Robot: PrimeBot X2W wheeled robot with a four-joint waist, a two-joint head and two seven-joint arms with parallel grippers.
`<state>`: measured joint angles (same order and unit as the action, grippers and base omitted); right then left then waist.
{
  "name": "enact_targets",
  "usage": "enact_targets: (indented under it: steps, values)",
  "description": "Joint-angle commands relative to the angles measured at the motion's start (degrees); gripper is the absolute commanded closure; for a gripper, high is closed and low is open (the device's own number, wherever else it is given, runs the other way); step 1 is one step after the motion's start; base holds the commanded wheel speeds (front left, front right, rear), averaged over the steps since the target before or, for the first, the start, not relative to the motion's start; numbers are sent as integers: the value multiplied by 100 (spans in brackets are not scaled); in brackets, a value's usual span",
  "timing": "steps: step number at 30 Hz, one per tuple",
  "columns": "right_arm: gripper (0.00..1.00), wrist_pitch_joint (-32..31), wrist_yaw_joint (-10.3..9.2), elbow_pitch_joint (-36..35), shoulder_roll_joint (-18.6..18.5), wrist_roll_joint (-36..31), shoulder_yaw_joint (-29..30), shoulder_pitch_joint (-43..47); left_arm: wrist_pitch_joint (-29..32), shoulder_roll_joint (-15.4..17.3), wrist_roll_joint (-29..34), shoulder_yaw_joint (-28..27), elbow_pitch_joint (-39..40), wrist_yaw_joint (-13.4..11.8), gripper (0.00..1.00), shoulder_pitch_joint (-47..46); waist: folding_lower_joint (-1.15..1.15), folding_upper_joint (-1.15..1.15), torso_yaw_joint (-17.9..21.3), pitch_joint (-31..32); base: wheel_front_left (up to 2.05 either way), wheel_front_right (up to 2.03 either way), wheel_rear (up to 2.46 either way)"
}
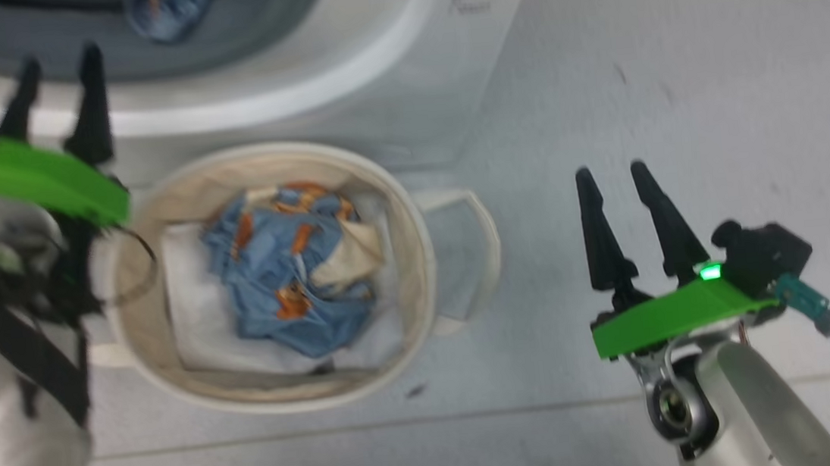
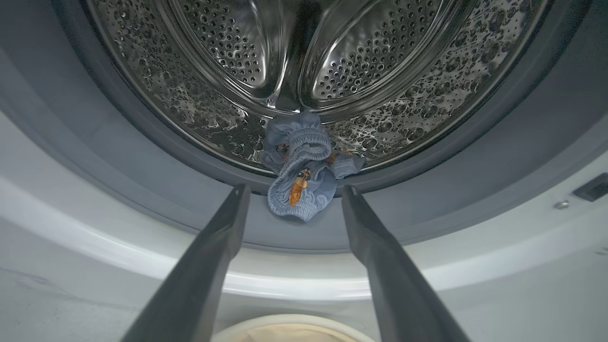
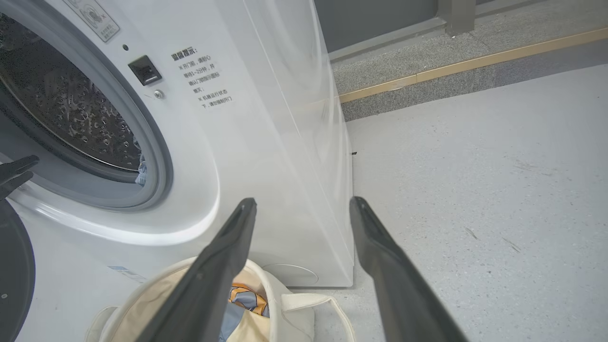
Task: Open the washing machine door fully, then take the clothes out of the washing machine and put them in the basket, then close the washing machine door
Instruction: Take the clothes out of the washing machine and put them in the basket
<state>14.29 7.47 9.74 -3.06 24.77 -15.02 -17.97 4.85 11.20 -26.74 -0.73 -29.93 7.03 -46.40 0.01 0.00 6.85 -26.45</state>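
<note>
Pointing into the washer (image 3: pixel 266 142), the left gripper (image 2: pixel 295 189) is hovering with fingers apart, just short of a blue garment (image 2: pixel 299 175) lying on the near lip of the drum (image 2: pixel 403 114) — the unloading step is in hand. Another garment (image 1: pixel 289 268) is sitting in the basket (image 1: pixel 422 263) below. The right gripper (image 1: pixel 611 171), also spread and empty, is idling to the right. Next move, likely — advancing, then closing on cloth.

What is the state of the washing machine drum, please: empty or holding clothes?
Not empty: a light blue garment lies at the drum's front lip, draped onto the grey seal.
</note>
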Motion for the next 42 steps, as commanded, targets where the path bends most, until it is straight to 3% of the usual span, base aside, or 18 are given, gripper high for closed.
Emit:
enact_targets:
  steps: [1,7,22,29,30,37,42]
  values:
    - [0,71,2,-202,18,28,-143,-78,110,380,-59,-67,113,33,0,-306,-1,0,271,-556,0,0,0]
    - [0,71,2,-312,18,66,-53,-302,418,677,-334,383,-198,44,0,-1088,-1,0,386,-910,0,0,0]
    - [0,71,2,-396,18,147,-74,-496,150,748,-215,971,-1654,43,0,-2417,-1,0,690,-1283,0,0,0]
    - [0,71,2,-443,18,179,-47,-533,-209,780,259,1305,-2280,-235,0,-2896,-1,0,778,-1444,0,0,0]
    - [0,71,2,-450,18,185,-43,-543,-301,765,281,1327,-2343,-233,100,-2958,-1,0,781,-1457,0,0,0]
    - [0,71,2,-429,18,160,-21,-565,-803,650,344,1447,-2712,-183,100,-3093,-1,0,719,-1399,0,0,0]
    - [0,71,2,-371,18,111,1,-552,-1589,643,295,1409,-2804,-129,100,-2986,-1,0,598,-1153,0,0,0]
